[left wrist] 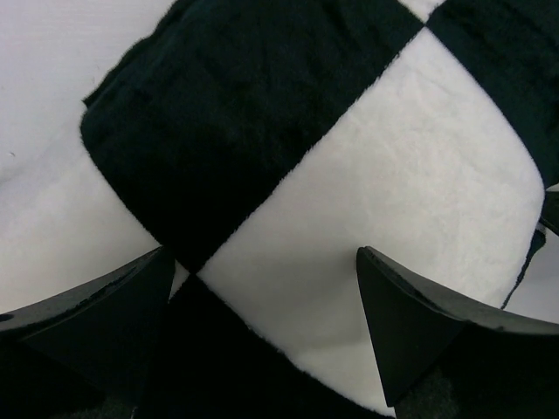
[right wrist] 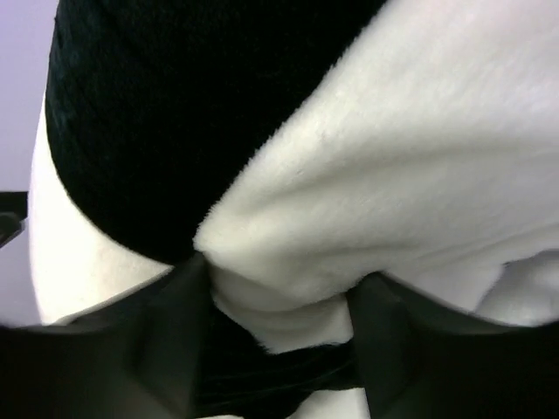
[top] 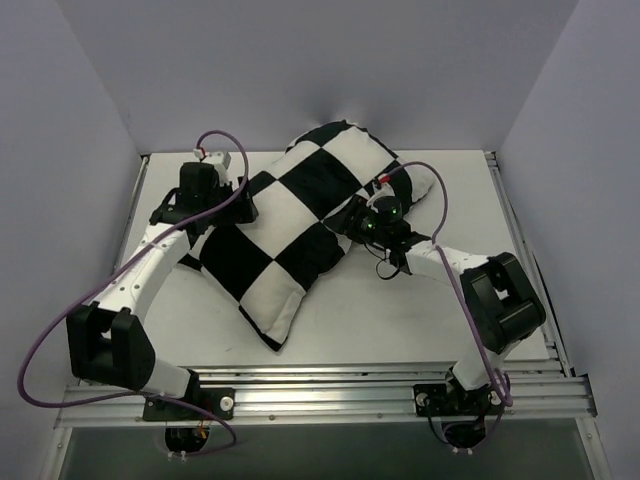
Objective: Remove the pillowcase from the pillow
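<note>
The black-and-white checkered plush pillowcase (top: 290,220) lay plump and diagonal on the white desk (top: 400,320). The right pincer (right wrist: 279,292) was closing on a white fold of it, with fabric bunched between both fingers. The left pincer (left wrist: 264,262) stood wide open, the checks lying just ahead of its fingertips.

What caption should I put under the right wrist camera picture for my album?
The right hand closes on a fold of the black-and-white pillowcase.
</note>
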{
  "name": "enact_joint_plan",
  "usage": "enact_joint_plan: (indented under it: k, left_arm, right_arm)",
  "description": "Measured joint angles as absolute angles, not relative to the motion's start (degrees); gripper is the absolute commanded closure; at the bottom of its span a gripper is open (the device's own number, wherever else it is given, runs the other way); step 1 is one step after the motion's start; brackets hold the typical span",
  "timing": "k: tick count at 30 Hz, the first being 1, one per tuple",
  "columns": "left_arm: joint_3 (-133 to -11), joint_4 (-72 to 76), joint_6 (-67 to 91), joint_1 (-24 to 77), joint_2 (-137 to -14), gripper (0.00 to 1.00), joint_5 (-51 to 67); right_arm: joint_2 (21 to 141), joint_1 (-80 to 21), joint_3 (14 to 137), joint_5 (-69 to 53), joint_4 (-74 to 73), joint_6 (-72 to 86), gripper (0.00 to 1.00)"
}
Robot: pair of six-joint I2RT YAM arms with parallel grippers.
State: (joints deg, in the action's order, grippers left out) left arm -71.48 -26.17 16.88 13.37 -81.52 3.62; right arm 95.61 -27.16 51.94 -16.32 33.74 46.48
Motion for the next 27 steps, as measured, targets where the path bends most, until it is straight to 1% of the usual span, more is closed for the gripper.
enact_joint_plan:
  k: [1,2,3,7,12,15,18,19,21,22,24,25,27]
  left_arm:
    - [-71.48,-25.85,17.04,13.41,-82.76,0.06,3.88]
    - [-71.37,-25.69,17.41,13.45,-83.9,0.06,4.19]
    - [-70.81,-24.97,17.89,13.58,-84.79,0.06,4.51]
    - [-65.63,-20.14,20.49,15.03,-85.08,0.06,4.75]
    - [-58.81,-14.0,24.8,19.97,-82.32,0.06,4.23]
    - [-55.05,-11.84,28.49,26.17,-79.2,0.06,3.81]
    - [-51.13,-10.63,32.75,35.9,-74.46,0.06,1.85]
    - [-49.74,-10.9,34.28,40.36,-72.1,0.06,0.84]
    - [-48.18,-12.82,36.8,46.92,-67.59,0.06,0.49]
    - [-47.7,-14.17,38.02,49.15,-65.32,0.06,0.58]
    - [-47.31,-17.54,40.18,51.0,-60.86,0.06,0.43]
    - [-47.37,-19.35,40.99,51.07,-58.72,0.06,-0.03]
    - [-48.73,-23.27,41.52,50.83,-54.94,0.06,-2.48]
  right_arm:
    - [95.94,-27.14,51.64,-16.67,34.89,46.68,0.73]
    - [96.12,-27.14,51.29,-16.97,36.01,46.76,0.92]
    - [96.16,-27.14,50.85,-17.12,36.8,46.57,0.99]
    - [94.78,-27.09,48.64,-17.37,37.17,45.6,1.0]
    - [86.21,-26.57,46.57,-14.92,28.38,41.3,1.0]
    - [79.29,-24.69,46.11,-13.17,19.79,38.33,1.0]
    - [73.25,-21.17,45.78,-12.34,10.66,35.22,1.0]
    - [71.16,-19.31,45.45,-12.23,7.35,34.0,0.93]
    - [68.07,-16.58,45.08,-11.77,2.68,32.12,0.81]
    - [66.74,-15.73,45.08,-11.27,0.78,31.24,0.68]
    - [64.38,-15.05,45.1,-10.39,-2.22,29.65,0.54]
    - [63.18,-14.96,45.21,-10.11,-3.75,28.97,0.37]
    - [60.97,-14.48,45.6,-9.26,-6.63,28.29,0.21]
